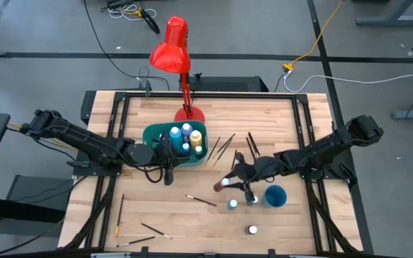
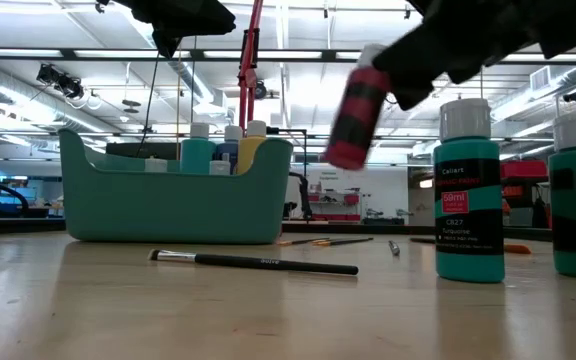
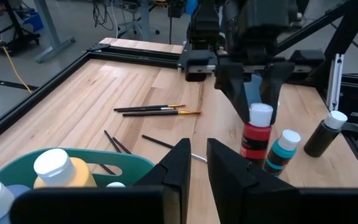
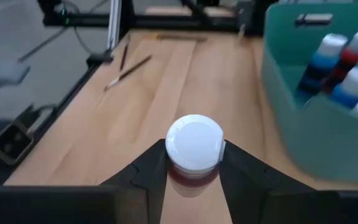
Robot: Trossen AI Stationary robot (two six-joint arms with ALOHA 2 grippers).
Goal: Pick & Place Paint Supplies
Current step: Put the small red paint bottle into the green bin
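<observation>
My right gripper point(image 1: 229, 183) hangs over the table's middle, shut on a red paint bottle point(image 2: 356, 118) with a white cap. A teal bin point(image 1: 156, 136) at the far middle holds several white-capped bottles point(image 1: 186, 136), standing upright. My left gripper point(image 1: 167, 174) waits beside the bin's near side, open by a narrow gap with nothing between its fingers point(image 3: 182, 163). A turquoise bottle point(image 2: 468, 195) and a dark one point(image 3: 325, 134) stand on the table near the held bottle. Thin brushes point(image 1: 224, 147) lie flat on the wood. My right gripper pinches the red bottle between its two fingers at the neck, just under the white cap point(image 4: 194, 144). The fingers slant down from the table's right side. The bottle hangs tilted below them, its red body point(image 3: 255, 140) lifted clear of the table.
A red desk lamp point(image 1: 172, 46) stands behind the bin. A round blue cup point(image 1: 274, 195) sits under the right arm. More brushes lie near the front point(image 1: 203, 201) and front left point(image 1: 155, 229). A long brush point(image 2: 253, 262) lies in front of the bin.
</observation>
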